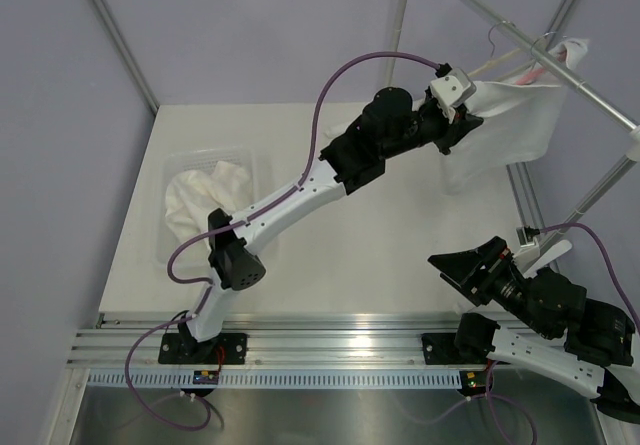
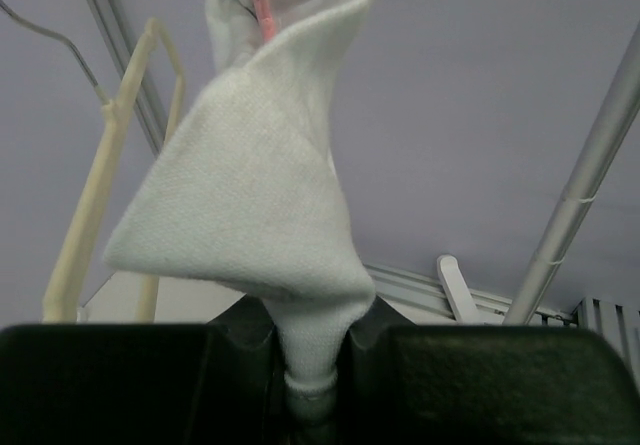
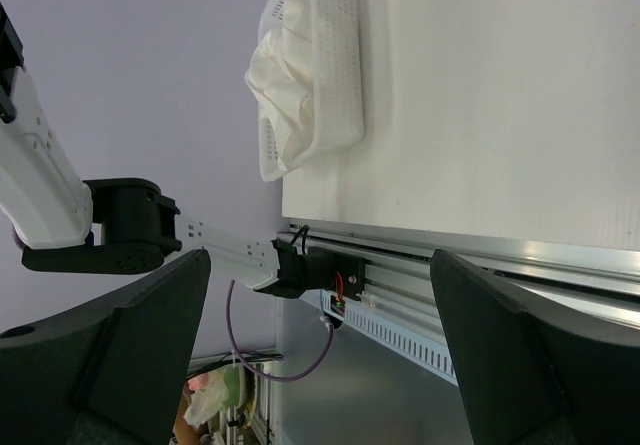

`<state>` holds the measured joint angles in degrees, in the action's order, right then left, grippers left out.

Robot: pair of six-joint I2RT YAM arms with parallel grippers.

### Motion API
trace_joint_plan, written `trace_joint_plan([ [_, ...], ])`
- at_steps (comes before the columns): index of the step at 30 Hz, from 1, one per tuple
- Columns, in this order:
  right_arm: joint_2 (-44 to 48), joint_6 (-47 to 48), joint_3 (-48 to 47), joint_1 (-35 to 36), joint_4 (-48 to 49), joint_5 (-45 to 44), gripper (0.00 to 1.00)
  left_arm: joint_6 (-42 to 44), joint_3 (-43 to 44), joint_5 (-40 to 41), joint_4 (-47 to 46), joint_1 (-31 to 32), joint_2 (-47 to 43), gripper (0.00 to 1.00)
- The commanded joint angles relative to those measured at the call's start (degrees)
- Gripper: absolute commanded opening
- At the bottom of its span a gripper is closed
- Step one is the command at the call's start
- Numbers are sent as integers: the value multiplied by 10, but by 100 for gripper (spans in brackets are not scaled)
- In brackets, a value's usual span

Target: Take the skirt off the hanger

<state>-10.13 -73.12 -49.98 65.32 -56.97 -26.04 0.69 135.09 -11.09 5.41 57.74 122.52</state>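
Observation:
A white skirt [image 1: 510,130] hangs from a hanger [image 1: 530,60] on the metal rail at the back right. My left gripper [image 1: 468,125] is raised and shut on the skirt's upper left edge, pulling it to the left. In the left wrist view the cloth [image 2: 250,205] is pinched between the black fingers [image 2: 200,365] and stretches up to a pink hanger [image 2: 262,10]. My right gripper [image 1: 462,262] is open and empty, low at the right, apart from the skirt. In the right wrist view its fingers [image 3: 120,355] stand wide apart.
A white mesh basket [image 1: 205,165] holding white cloth [image 1: 200,200] sits on the table at the left; it also shows in the right wrist view [image 3: 320,65]. A cream hanger [image 2: 95,195] hangs beside the skirt. A slanted metal rail [image 1: 540,60] crosses the back right.

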Motion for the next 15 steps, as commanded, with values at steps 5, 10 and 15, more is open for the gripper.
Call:
trace_joint_plan([
  [5, -3, -4, -16, 2, -10, -23, 99, 2, 5, 6, -66, 7, -72, 0],
  [10, 11, -1, -6, 3, 5, -27, 100, 2, -100, 0, -80, 23, -154, 0],
  [15, 74, -18, 37, 2, 34, -28, 99, -4, -277, 18, -107, 35, -256, 0],
])
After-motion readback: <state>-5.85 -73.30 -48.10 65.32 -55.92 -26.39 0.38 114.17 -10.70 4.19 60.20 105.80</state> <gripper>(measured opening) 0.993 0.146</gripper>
